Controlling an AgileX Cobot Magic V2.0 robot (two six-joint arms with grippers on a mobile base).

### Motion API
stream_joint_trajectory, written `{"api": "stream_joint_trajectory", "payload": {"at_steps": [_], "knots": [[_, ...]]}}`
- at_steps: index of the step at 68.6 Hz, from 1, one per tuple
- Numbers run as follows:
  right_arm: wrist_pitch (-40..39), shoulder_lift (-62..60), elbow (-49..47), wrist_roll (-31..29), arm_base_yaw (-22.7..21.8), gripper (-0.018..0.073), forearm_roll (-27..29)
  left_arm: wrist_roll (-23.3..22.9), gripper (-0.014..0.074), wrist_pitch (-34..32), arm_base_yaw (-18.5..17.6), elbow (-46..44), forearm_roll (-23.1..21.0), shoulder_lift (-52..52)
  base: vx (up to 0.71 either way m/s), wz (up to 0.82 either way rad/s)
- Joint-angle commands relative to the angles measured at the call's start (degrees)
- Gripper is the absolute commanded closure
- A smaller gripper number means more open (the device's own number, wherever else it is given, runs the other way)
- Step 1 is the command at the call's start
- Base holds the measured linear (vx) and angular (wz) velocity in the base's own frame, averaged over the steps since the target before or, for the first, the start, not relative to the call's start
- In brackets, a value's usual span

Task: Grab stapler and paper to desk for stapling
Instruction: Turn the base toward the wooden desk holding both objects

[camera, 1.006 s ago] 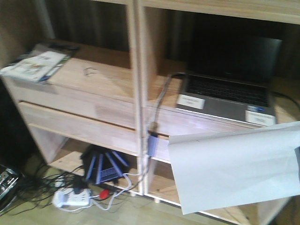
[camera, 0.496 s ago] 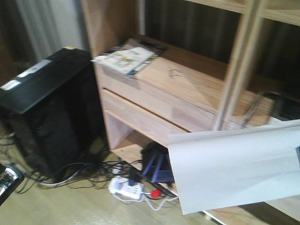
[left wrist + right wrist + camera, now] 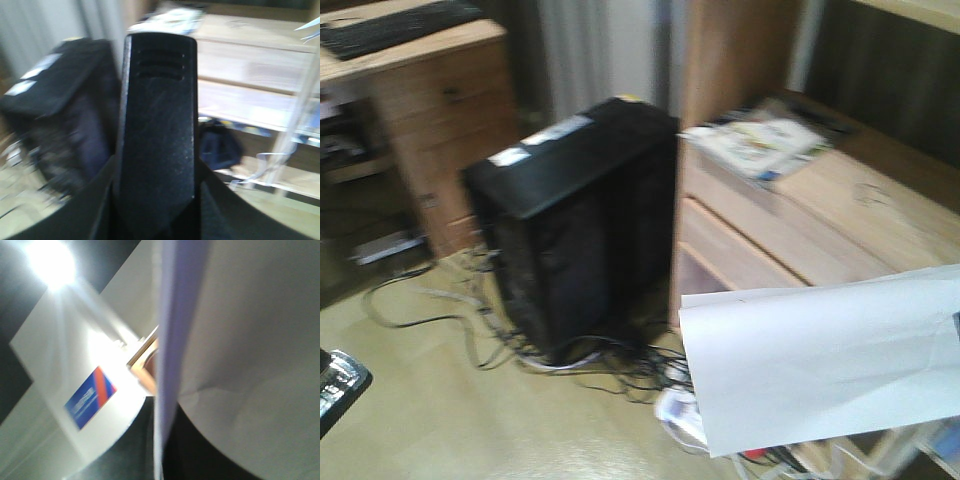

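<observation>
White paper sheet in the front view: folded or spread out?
Spread out, slightly bowed: the thin white paper sheet shows one broad open face.

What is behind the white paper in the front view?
The paper covers the lower front of the wooden shelf unit. Only cables and part of a white power strip show past its left edge.

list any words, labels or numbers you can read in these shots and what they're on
No text is readable.
White labels on the black computer tower: too blurred.
Booklet on the wooden shelf unit: print blurred.
Blue and red sticker, right wrist view: lettering blurred.
The stapler and the paper: no print seen.
</observation>
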Motion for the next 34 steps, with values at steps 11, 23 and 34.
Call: {"api": "stream_joint_trajectory", "payload": {"at_steps": [11, 23, 34], "knots": [[-5.16, 0.32, 1.40, -0.82, -0.05, 0.0564, 0.79, -0.11, 0.0603, -6.41, -0.14, -1.68, -0.71, 0.48, 0.09, 0.79], [-5.16, 0.32, 1.40, -0.82, -0.05, 0.0564, 0.79, -0.11, 0.0603, -6.41, -0.14, -1.68, -0.71, 0.48, 0.10, 0.84], [-5.16, 0.32, 1.40, -0.82, -0.05, 0.0564, 0.91, -0.11, 0.0603, -6.41, -0.14, -1.68, -0.71, 0.48, 0.09, 0.77]]}}
